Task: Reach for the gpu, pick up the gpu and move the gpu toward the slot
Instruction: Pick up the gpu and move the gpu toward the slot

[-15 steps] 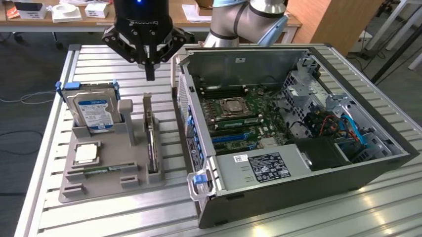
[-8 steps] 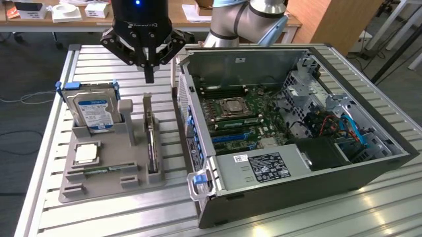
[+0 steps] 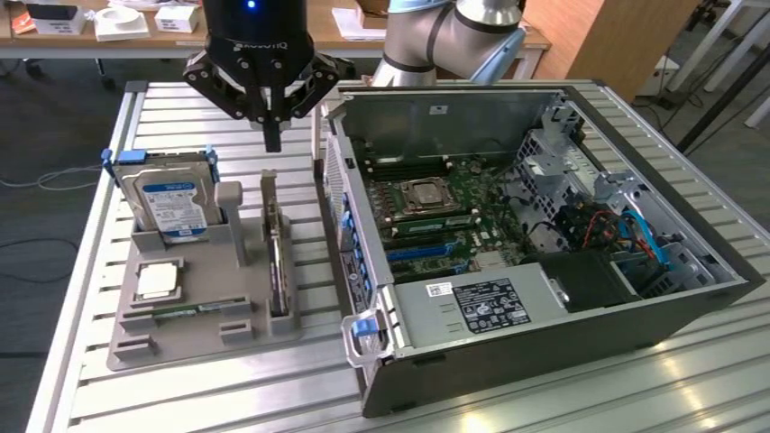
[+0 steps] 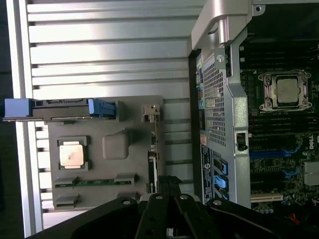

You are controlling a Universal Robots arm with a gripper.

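Note:
The gpu (image 3: 276,253) stands on its edge in a groove of the grey holder (image 3: 198,338), beside the open computer case (image 3: 481,311). From above it looks like a thin dark strip (image 4: 153,167) with its silver bracket at one end. My gripper (image 3: 272,142) hangs above the far end of the card, apart from it, fingers shut together with nothing between them. In the wrist view the gripper (image 4: 169,185) lies in line with the card's edge. The blue slots (image 3: 421,248) sit on the motherboard inside the case.
A blue-labelled hard drive (image 3: 175,203) stands upright in the holder at the exterior view's left, with a square CPU chip (image 3: 159,281) lying flat in front of it. The case wall (image 3: 343,225) rises close beside the card. All rests on a slatted metal table (image 3: 216,397).

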